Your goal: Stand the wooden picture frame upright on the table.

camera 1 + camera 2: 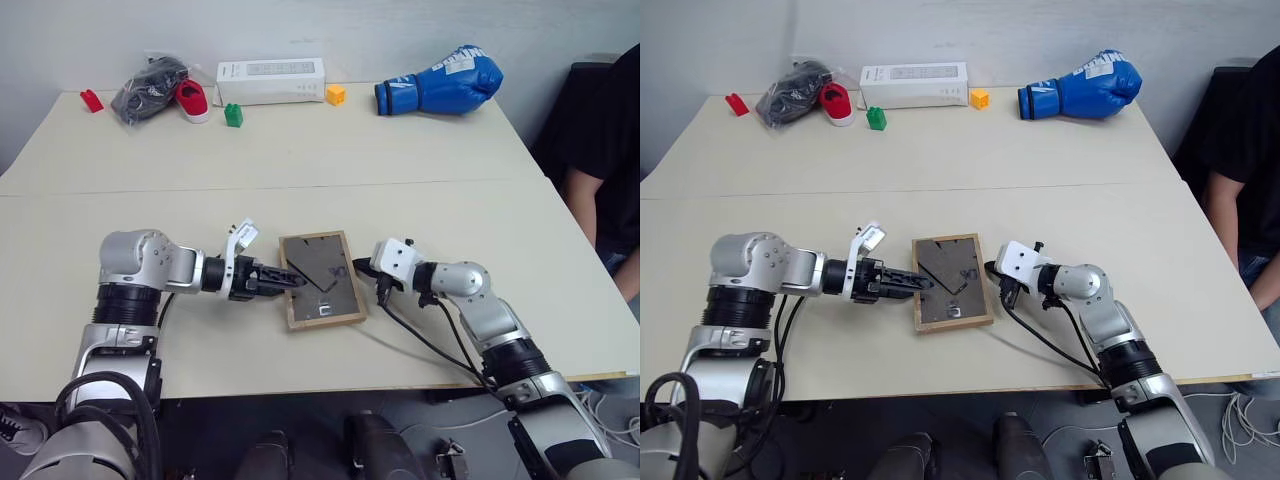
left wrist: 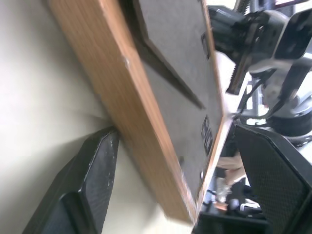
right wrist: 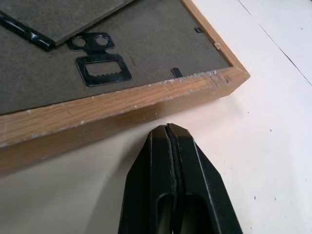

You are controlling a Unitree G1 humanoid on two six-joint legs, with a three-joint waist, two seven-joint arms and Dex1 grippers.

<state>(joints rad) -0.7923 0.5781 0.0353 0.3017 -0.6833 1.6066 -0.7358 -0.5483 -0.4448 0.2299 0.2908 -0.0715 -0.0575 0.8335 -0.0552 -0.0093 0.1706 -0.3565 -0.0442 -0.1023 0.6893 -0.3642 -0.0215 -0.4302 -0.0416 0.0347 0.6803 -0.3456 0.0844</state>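
Observation:
The wooden picture frame (image 1: 335,292) lies flat on the table (image 1: 300,150), dark grey back up, with its easel stand (image 1: 312,262) slightly lifted. My left gripper (image 1: 290,280) reaches in from the left and is open. One finger (image 2: 92,180) is low by the frame's left wooden edge (image 2: 122,97), the other (image 2: 273,175) stands over the back. At the frame's right edge my right gripper (image 1: 358,268) is shut, its tips (image 3: 168,131) a small gap from the wood (image 3: 122,100). A metal hanger (image 3: 100,66) shows on the back.
Along the far edge sit a long white box (image 1: 270,80), a blue boxing glove (image 1: 440,85), a dark bag with a red shoe (image 1: 160,88), and red (image 1: 91,100), green (image 1: 233,115) and orange (image 1: 335,94) blocks. A person (image 1: 610,150) sits at the right.

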